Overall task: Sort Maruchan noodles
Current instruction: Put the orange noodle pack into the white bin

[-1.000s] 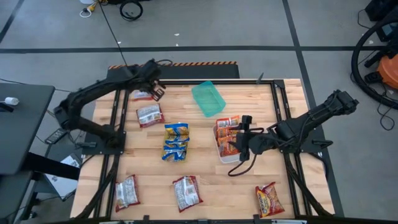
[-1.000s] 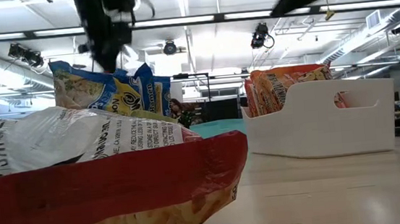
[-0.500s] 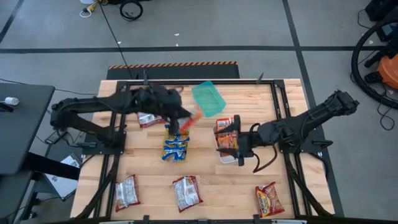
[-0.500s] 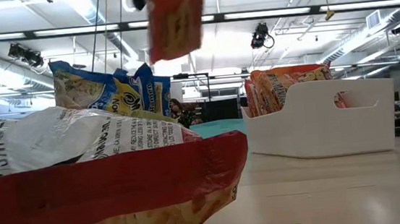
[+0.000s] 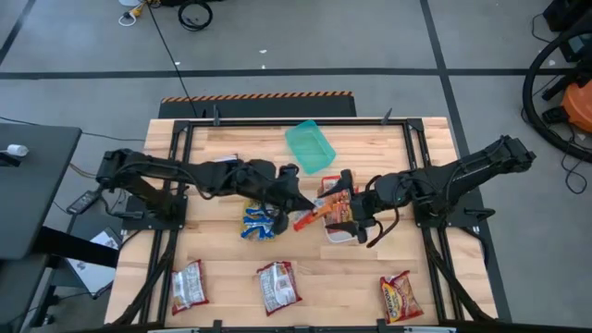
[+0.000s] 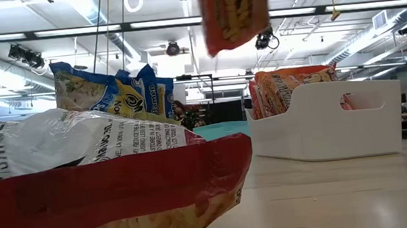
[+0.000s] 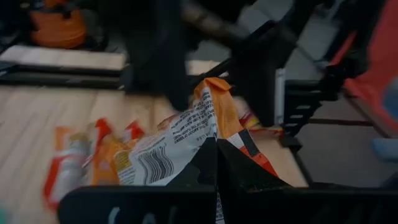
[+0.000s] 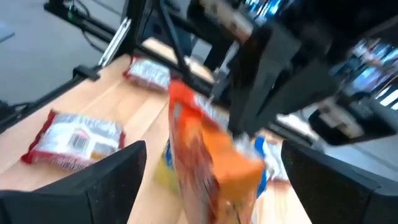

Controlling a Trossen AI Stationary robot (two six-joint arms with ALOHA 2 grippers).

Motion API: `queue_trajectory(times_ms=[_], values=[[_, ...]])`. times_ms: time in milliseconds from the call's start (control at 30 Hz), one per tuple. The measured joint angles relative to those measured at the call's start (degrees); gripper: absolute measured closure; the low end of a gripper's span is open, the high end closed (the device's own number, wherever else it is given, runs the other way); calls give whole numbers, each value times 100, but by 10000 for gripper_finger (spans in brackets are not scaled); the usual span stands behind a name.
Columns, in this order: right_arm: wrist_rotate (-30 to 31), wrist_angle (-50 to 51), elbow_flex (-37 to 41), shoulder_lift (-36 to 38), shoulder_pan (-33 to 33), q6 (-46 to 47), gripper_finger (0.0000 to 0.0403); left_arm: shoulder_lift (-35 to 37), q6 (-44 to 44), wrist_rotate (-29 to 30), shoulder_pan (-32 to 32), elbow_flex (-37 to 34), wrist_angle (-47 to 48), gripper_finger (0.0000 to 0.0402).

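Note:
My left gripper is shut on an orange-red Maruchan noodle packet, which is lifted over the table's middle and shows high in the low view. My right gripper stands open just right of that packet, over the white tray; the tray holds upright orange-red packets. In the right wrist view its fingers stand wide on either side of the held packet without touching it. Blue-and-yellow packets lie stacked below the left arm. My left gripper pinches one end of the orange-red packet between its two fingers. The fingers come from the table's left, nearly level and slanting a little down. The packet is lifted clear of the table and hangs below the gripper in the low view.
A green tray lies at the far middle. Silvery white and red packets lie near the front edge, one fills the low view's foreground, and an orange-red one lies at the near right.
My left gripper has swept from the table's far left toward the right, to the white tray, turning from pointing down to nearly level. It carries the orange-red packet lifted clear. My right gripper has tipped up toward level beside the tray.

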State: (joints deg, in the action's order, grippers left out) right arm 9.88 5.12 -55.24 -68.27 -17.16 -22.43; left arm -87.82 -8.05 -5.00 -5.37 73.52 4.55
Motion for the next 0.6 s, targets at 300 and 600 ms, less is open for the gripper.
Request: queue_trajectory(times_ms=[300, 600], values=[[-392, 248, 0, -44, 96, 194, 43, -419, 263, -630, -11, 0, -868, 401], [-401, 332, 0, -346, 167, 448, 94, -498, 528, -638, -31, 4, -1224, 398]])
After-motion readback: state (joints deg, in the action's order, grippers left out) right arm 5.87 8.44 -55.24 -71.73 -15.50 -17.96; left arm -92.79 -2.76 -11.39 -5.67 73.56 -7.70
